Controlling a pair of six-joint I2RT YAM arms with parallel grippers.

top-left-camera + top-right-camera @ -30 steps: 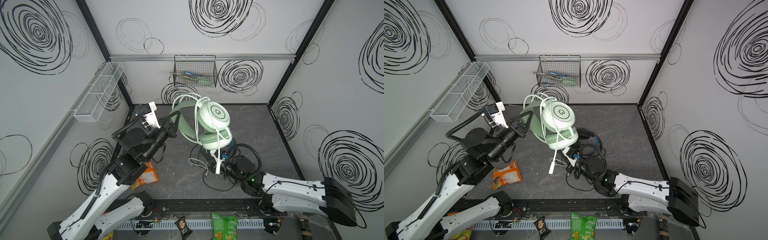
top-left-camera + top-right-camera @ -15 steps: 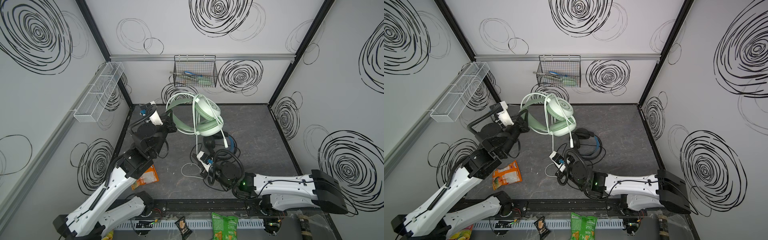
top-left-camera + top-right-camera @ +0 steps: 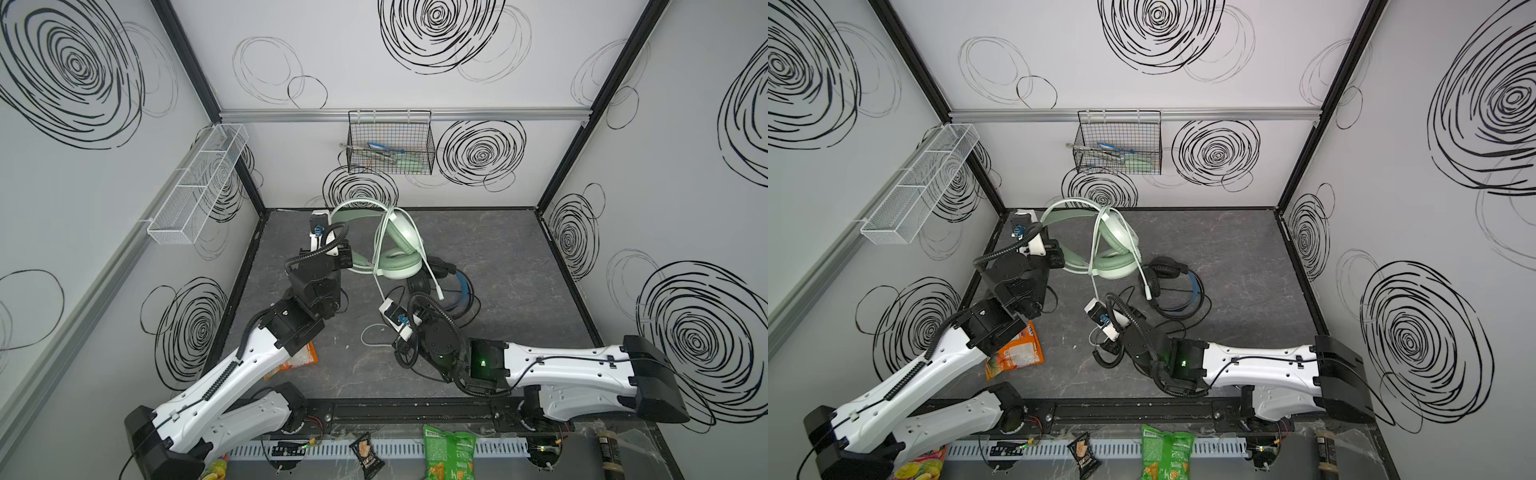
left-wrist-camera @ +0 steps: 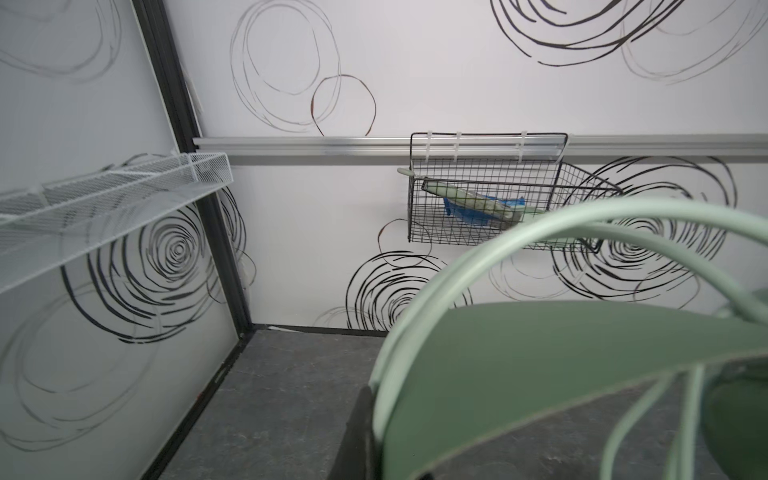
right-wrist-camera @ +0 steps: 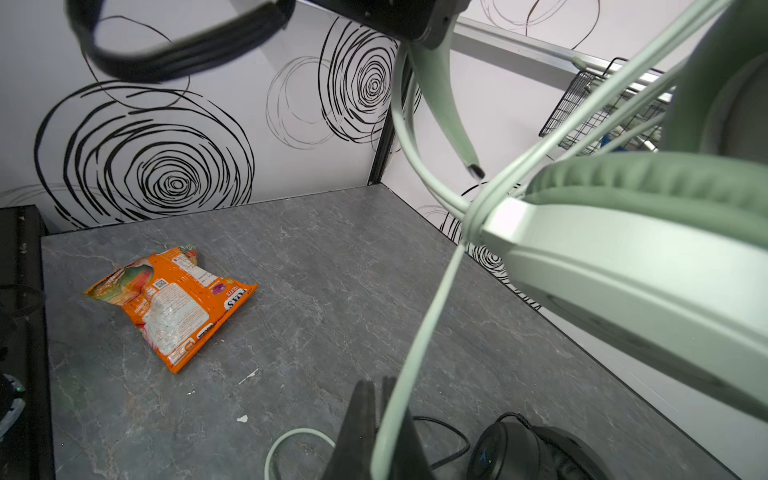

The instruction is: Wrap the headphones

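The mint-green headphones (image 3: 395, 249) (image 3: 1117, 249) hang tilted above the floor's back middle, white cable (image 3: 380, 237) looped over the ear cups. My left gripper (image 4: 374, 440) is shut on their headband (image 4: 540, 374). My right gripper (image 5: 376, 415) is shut on the white cable (image 5: 419, 345), which runs taut up to the ear cup (image 5: 623, 257). The cable's free end curls on the floor (image 3: 370, 336). The mic boom (image 3: 432, 278) points down. The black headphones (image 3: 453, 286) (image 3: 1175, 291) (image 5: 523, 453) lie on the floor just right of my right gripper, their black cable loose around them.
An orange snack bag (image 3: 1017, 353) (image 5: 166, 299) lies on the floor under my left arm. A black wire basket (image 3: 390, 145) hangs on the back wall and a white mesh shelf (image 3: 195, 187) on the left wall. Snack packets (image 3: 449, 453) lie beyond the front rail.
The green headphones have turned and dropped toward the back of the floor with my left gripper. My right gripper has moved left and forward, still gripping the cable.
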